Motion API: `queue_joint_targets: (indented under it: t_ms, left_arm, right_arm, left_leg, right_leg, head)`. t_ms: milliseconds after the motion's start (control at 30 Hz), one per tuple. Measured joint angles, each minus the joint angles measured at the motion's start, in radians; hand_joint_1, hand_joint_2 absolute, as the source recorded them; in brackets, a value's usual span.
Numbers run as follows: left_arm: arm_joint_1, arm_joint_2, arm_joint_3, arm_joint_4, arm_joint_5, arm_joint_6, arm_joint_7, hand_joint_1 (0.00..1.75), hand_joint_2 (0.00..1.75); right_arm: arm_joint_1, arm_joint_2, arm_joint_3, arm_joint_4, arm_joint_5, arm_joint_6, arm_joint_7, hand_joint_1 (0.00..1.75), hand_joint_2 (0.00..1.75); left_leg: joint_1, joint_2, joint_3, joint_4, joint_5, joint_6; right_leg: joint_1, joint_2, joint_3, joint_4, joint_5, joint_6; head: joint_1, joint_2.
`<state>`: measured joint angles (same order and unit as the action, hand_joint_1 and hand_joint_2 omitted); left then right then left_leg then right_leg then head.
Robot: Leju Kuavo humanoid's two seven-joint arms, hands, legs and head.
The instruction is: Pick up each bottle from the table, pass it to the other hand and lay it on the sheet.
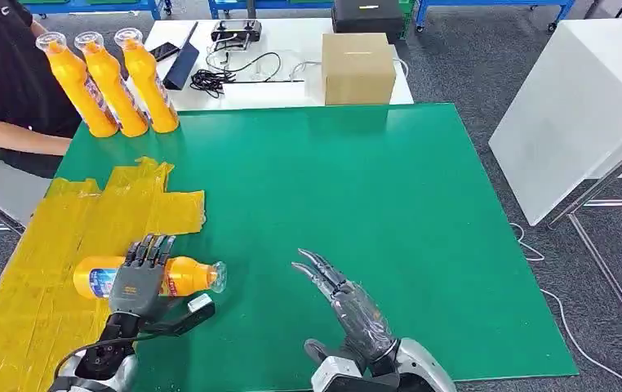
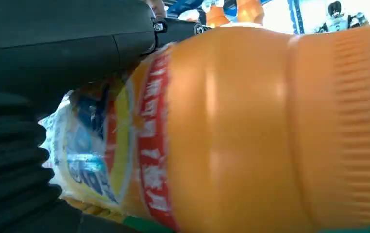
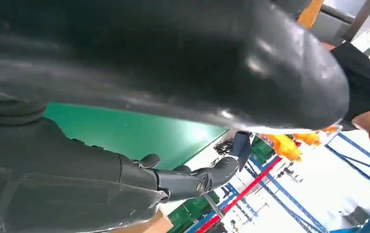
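Open over a smooth, ribbed orange bottle [image 1: 179, 276], the left hand [image 1: 138, 276] moves above crinkled yellow sheet [image 1: 63, 245].

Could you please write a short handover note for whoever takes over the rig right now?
Left hand: open, over an orange juice bottle lying on its side at the edge of the yellow sheet, cap end over the green mat.
Right hand: holds nothing, fingers apart, above the mat.
Three more bottles stand upright at the mat's far left corner, beside a person.
Done: this bottle appears passed over to the left hand.
Left: move the open hand clear of it, then handle the three standing bottles.
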<state>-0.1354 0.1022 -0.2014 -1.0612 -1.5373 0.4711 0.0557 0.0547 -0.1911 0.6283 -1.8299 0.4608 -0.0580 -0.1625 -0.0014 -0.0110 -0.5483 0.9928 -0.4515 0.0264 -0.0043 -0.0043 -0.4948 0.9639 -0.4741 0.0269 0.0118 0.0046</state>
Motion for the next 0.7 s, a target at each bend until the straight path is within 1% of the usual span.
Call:
queue_joint_targets:
  t_ms: [333,467,567,600,667,700]
  left_arm:
    - [-0.006,0.002,0.009,0.016,0.009,0.02,0.005,0.0,0.0]
    - [0.008,0.002,0.01,0.016,0.029,0.086,-0.013,0.0,0.0]
    - [0.043,0.0,0.02,-0.018,0.087,0.188,-0.068,0.0,0.0]
    - [0.062,-0.006,0.03,-0.043,0.111,0.208,-0.102,0.0,0.0]
    - [0.096,-0.037,0.076,-0.14,0.17,0.227,-0.223,0.0,0.0]
    - [0.104,-0.048,0.097,-0.165,0.181,0.23,-0.25,0.0,0.0]
  right_arm:
    - [0.0,0.0,0.001,0.004,0.0,-0.002,0.001,0.0,0.0]
    - [0.001,0.0,0.001,0.004,-0.002,-0.003,0.001,0.0,0.0]
    - [0.004,-0.001,0.001,0.004,-0.008,-0.011,0.001,0.0,0.0]
    - [0.005,-0.002,0.001,0.004,-0.013,-0.015,0.001,0.0,0.0]
    - [0.009,-0.005,0.001,0.004,-0.02,-0.021,0.0,0.0,0.0]
    - [0.01,-0.006,0.001,0.004,-0.021,-0.021,0.0,0.0,0.0]
  left_leg:
    - [0.0,0.0,0.002,0.0,0.0,0.0]
    - [0.0,0.001,0.001,0.0,0.0,0.0]
    - [0.0,0.002,0.0,0.0,0.0,-0.001]
    - [0.001,0.002,-0.001,0.0,0.0,-0.001]
    - [0.001,0.001,-0.004,0.0,0.0,-0.001]
    - [0.001,0.001,-0.004,0.0,0.0,-0.001]
  right_leg:
    - [0.0,0.0,0.002,0.0,0.0,0.0]
    - [0.0,0.0,0.001,0.0,0.0,0.0]
    - [0.0,0.001,-0.002,0.0,0.0,0.0]
    - [0.0,0.001,-0.003,0.0,0.0,0.0]
    - [0.0,0.001,-0.005,0.0,0.0,0.0]
    - [0.0,0.001,-0.005,0.0,0.0,0.0]
  head:
    - [0.001,0.0]
    - [0.001,0.0]
    - [0.001,0.0]
    - [0.001,0.0]
    - [0.001,0.0]
    - [0.001,0.0]
